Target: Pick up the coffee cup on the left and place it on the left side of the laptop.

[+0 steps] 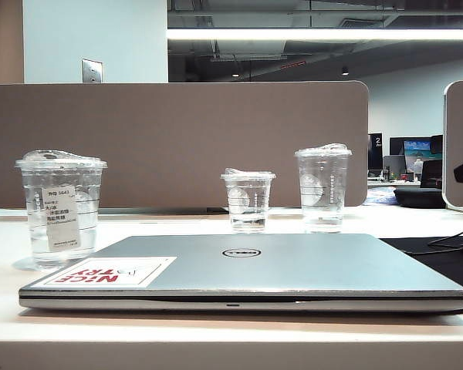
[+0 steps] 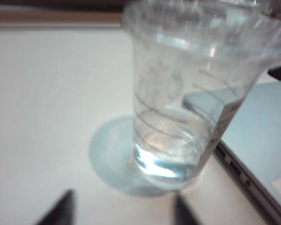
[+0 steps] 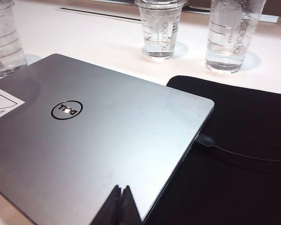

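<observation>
Coffee cup upright on tabletop, left of laptop. Left end effector open, apart, cup centred straight ahead. Right end effector closed over laptop, farther.

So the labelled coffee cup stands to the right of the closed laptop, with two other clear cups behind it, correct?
Not quite. In the exterior view the labelled coffee cup stands to the left of the closed laptop, not the right. The two other clear cups do stand behind the laptop.

The clear lidded coffee cup with its white label stands upright just beside the left rear corner of the closed silver Dell laptop, which lies flat.
</observation>
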